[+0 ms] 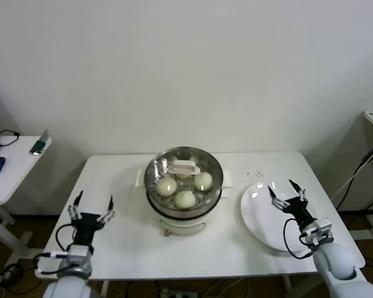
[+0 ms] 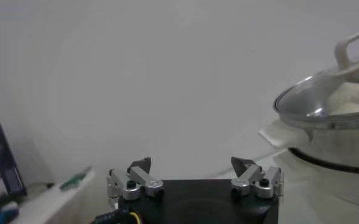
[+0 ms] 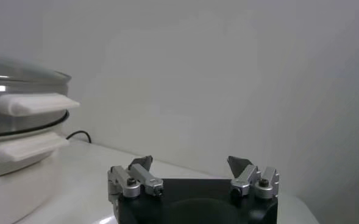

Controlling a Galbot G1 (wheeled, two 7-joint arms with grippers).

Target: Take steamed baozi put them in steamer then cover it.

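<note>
Grippers are both standing with fingers spread wide and nothing between them. Left gripper (image 1: 92,208) is hovering over the table's (image 1: 124,245) front left part, well apart from the steamer (image 1: 184,214), and its wrist view is showing the same splayed gripper (image 2: 194,167) aimed past the pot. Right gripper (image 1: 286,191) is hanging over the empty plate (image 1: 258,217) near the table's right edge, likely because that is where the baozi would have been lifted from; in its own view the gripper (image 3: 192,164) is gaping likewise, with the steamer's side handles off to one side.

Steamer is sitting at the table's middle, toward the back edge. Baozi (image 1: 185,198) are lying inside it on the perforated tray: three are showing plainly, a fourth is mostly hidden under the handle. Cover (image 1: 174,162) is resting on the pot's rim, its cream handle on top, so the work is looking essentially finished and both arms are seeming parked clear.
</note>
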